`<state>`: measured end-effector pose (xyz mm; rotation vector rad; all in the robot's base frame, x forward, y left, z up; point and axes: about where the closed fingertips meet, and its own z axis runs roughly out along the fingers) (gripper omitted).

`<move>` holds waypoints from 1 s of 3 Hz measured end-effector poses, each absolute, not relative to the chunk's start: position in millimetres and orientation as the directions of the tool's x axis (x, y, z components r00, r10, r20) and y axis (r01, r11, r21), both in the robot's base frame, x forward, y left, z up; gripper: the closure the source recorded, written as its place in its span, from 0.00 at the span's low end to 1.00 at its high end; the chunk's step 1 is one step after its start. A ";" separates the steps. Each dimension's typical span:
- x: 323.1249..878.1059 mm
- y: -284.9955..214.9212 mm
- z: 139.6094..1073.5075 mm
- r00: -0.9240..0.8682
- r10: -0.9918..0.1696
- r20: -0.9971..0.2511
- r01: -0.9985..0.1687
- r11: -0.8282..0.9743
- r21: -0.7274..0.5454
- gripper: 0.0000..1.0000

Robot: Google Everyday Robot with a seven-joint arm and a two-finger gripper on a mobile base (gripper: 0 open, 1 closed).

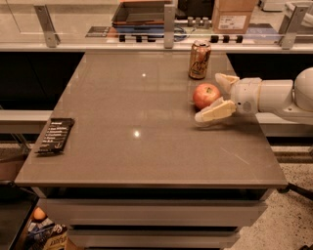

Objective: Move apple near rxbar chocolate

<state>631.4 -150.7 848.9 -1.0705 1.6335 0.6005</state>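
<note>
Straddling the apple (204, 93), the pincer (208, 97) stands spread apart, hiding its lower-right edge.

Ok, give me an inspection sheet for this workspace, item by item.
Surface: grey table, glossy, with light reflections.
Job's things: apple at right rear; rxbar chocolate flat at the left edge, well apart from it.
Clutter: drink can upright behind the apple.
Grippers: gripper reaches in from the right, fingers open on either side of the apple.
Cables: thin black one on the floor at the right.
Surroundings: railing behind the table, cardboard box beyond.
</note>
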 end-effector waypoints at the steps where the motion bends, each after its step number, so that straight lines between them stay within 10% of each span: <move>1: 631.5 -148.0 848.7 -0.055 -0.348 -0.936 -0.873 0.471 -0.124 0.18; 3: 631.8 -142.5 848.0 -0.053 -0.347 -0.937 -0.878 0.464 -0.122 0.65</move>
